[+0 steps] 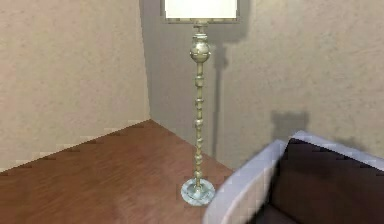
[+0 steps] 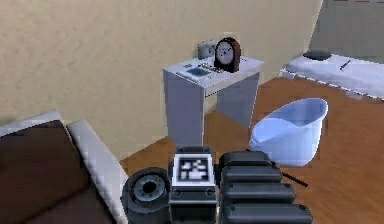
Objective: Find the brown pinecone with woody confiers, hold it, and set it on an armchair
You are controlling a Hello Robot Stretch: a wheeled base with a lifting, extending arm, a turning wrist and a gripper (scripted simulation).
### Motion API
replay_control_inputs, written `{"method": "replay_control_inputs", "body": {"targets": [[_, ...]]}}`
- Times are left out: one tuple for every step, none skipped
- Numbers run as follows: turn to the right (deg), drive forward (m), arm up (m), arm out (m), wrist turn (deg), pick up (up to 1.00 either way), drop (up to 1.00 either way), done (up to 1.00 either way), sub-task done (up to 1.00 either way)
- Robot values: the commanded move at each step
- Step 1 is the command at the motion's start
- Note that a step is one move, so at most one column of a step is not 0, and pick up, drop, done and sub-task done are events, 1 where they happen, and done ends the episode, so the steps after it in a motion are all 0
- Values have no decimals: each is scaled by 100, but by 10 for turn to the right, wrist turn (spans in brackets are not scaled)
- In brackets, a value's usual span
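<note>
An armchair (image 1: 300,180) with pale grey arms and a dark brown seat stands at the forward view's bottom right. It appears again at the arm side view's left (image 2: 40,170). At the arm side view's bottom edge lies the dark arm (image 2: 255,190), with a white marked square (image 2: 193,168) on it. Left of the square sits a round black part (image 2: 148,195), close beside the armchair's pale arm. My gripper cannot be made out, so I cannot tell whether it holds anything.
A tall floor lamp (image 1: 201,100) stands in the wall corner ahead, on wooden floor. In the arm side view, a white side table (image 2: 205,85) against the wall carries a dark round clock (image 2: 228,53). A pale blue tub-shaped seat (image 2: 292,130) and a low bed (image 2: 335,70) lie right of it.
</note>
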Motion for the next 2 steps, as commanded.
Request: {"method": "replay_control_inputs", "body": {"targets": [[450,0,0,0,0,0,0,0,0],[420,0,0,0,0,0,0,0,0]]}}
